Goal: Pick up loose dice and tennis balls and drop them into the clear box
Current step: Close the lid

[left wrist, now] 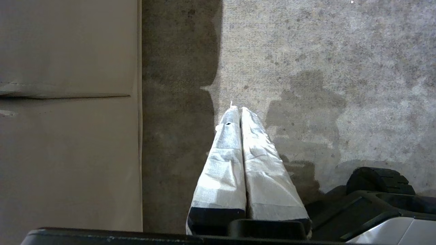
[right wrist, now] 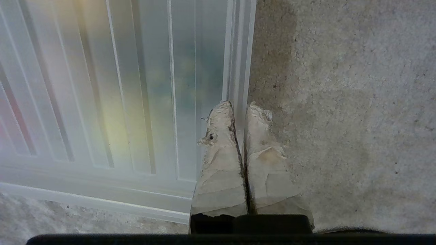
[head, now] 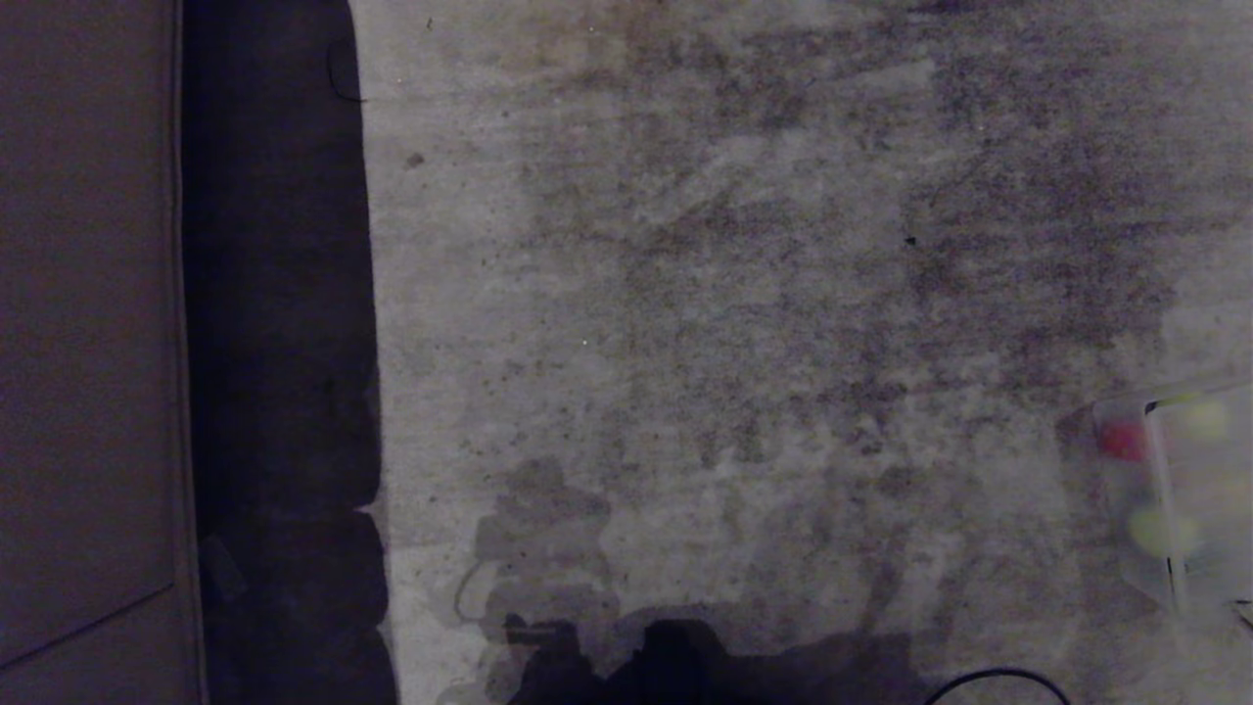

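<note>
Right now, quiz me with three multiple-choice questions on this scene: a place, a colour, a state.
1. In the head view, the ribbed panel sits at:
A. the right edge
B. the centre
C. the left edge

2. The blurs behind it are:
A. blue and white
B. red and yellow-green
C. black and orange

3. The left hand is:
A. wide open
B. shut, empty
C. shut on a ball

A: the ribbed panel meets the right border.
B: a red blur and a yellow-green blur show.
B: the left hand has its fingers together over bare floor.
</note>
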{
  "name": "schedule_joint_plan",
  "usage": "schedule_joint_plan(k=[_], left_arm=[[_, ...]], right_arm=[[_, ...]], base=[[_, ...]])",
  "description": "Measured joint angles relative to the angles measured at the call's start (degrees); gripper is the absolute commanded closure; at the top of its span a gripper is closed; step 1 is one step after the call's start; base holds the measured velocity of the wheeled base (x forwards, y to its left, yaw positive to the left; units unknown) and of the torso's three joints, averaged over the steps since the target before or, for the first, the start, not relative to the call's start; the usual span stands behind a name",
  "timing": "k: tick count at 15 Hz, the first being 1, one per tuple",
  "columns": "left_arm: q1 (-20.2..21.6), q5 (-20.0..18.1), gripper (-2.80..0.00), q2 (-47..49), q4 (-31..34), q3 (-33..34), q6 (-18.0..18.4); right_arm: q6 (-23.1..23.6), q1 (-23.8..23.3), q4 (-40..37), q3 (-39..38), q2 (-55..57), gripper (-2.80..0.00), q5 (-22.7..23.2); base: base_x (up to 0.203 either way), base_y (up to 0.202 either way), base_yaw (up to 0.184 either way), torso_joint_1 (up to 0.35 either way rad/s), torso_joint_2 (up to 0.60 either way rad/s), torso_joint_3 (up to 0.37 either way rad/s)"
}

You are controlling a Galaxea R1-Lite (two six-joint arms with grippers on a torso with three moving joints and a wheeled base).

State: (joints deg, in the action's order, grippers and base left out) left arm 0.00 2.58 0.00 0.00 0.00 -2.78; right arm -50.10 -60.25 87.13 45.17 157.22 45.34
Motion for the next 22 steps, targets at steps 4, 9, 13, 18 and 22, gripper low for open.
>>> schedule_joint_plan(k=[4,9,13,18,22], left_arm=[[0.0,0.0,0.0,0.0,0.0,0.0,0.0],[0.0,0.0,0.0,0.0,0.0,0.0,0.0],[0.0,0.0,0.0,0.0,0.0,0.0,0.0],[0.1,0.0,0.0,0.0,0.0,0.0,0.0],[0.0,0.0,0.0,0.0,0.0,0.0,0.0]], right_arm=[[0.0,0.7,0.0,-0.3,0.0,-2.09,0.0],[0.2,0.8,-0.1,-0.3,-0.1,-2.8,0.2],[0.4,0.3,0.3,-0.5,-1.4,-2.8,1.6],[2.2,-3.0,0.1,-2.8,-3.6,-2.8,5.9],[3.9,-4.8,-2.1,-3.2,-4.6,-2.8,6.0]], base=[[0.0,0.0,0.0,0.0,0.0,0.0],[0.0,0.0,0.0,0.0,0.0,0.0],[0.0,0.0,0.0,0.0,0.0,0.0],[0.0,0.0,0.0,0.0,0.0,0.0],[0.0,0.0,0.0,0.0,0.0,0.0]])
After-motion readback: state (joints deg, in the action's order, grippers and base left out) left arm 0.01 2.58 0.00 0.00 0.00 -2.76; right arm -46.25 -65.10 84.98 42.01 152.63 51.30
